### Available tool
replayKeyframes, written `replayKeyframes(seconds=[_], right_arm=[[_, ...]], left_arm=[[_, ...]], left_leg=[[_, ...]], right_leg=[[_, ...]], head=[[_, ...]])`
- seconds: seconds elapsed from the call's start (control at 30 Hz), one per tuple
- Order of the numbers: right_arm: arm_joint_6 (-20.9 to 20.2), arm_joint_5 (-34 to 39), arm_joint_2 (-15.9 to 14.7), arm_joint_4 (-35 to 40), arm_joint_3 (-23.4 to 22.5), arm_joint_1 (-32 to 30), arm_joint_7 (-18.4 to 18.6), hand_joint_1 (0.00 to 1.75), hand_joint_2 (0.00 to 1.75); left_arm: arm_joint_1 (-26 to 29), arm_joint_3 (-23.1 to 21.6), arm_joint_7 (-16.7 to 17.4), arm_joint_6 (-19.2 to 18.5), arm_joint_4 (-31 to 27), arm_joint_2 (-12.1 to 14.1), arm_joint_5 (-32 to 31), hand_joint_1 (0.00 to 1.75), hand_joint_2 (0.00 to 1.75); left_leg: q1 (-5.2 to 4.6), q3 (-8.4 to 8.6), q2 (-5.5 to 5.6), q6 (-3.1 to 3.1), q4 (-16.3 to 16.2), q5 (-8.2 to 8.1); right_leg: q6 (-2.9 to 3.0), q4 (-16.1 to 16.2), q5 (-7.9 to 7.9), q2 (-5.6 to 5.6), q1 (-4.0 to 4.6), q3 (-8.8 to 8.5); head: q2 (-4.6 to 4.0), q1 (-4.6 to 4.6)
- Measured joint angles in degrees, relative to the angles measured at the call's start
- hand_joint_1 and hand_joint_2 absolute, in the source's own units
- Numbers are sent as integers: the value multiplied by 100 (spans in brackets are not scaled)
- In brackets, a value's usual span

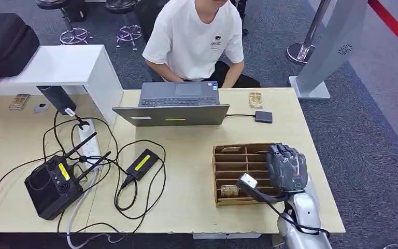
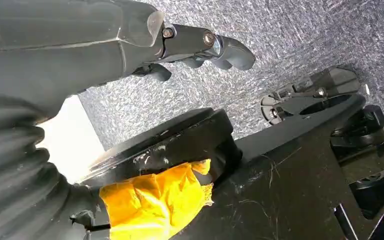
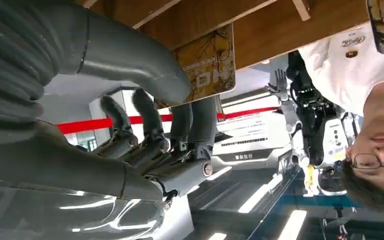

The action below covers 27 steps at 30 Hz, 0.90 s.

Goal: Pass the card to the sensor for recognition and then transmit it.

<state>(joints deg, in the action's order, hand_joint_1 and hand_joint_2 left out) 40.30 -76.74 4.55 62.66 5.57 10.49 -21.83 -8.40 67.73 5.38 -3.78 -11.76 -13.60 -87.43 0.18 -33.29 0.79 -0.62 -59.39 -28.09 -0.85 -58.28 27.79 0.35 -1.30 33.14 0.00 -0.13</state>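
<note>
A wooden slotted card box (image 1: 238, 155) stands on the table's right part, and my right hand (image 1: 286, 167) hovers over its right side. In the right wrist view the thumb and fingers of my right hand (image 3: 155, 135) pinch a yellow patterned card (image 3: 205, 65) right at the box's wooden wall (image 3: 280, 25). Another card (image 1: 230, 191) lies in a near slot of the box. The small dark sensor pad (image 1: 263, 116) lies beyond the box, cabled to the laptop (image 1: 176, 106). My left hand (image 2: 200, 45) hangs over carpet, fingers loosely apart and holding nothing.
A person in a white shirt (image 1: 197, 36) sits behind the laptop. A loose card (image 1: 255, 99) lies near the sensor, another (image 1: 19, 101) far left. A black router (image 1: 52, 184), a power strip (image 1: 89, 142), an adapter (image 1: 141, 163) and tangled cables cover the table's left half.
</note>
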Motion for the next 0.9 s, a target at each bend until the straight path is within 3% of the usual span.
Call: replayKeyframes(seconds=[0.23, 0.4, 0.9], right_arm=[[0, 15, -63, 2, -9, -6, -16, 175, 175], [2, -4, -87, 11, -42, -30, -15, 175, 175], [2, -20, -87, 81, -87, -62, -127, 175, 175]], left_arm=[[0, 0, -11, 31, 0, 0, -4, 0, 175], [2, 0, -72, 317, 0, 2, -44, 0, 175], [-4, -2, 2, 361, 0, 28, -83, 0, 175]], left_leg=[[0, 0, 0, 0, 0, 0], [0, 1, 0, 0, 0, 0], [0, 0, 0, 0, 0, 0]], right_leg=[[0, 0, 0, 0, 0, 0], [0, 0, 0, 0, 0, 0], [0, 0, 0, 0, 0, 0]], head=[[0, -2], [0, 0], [0, 0]])
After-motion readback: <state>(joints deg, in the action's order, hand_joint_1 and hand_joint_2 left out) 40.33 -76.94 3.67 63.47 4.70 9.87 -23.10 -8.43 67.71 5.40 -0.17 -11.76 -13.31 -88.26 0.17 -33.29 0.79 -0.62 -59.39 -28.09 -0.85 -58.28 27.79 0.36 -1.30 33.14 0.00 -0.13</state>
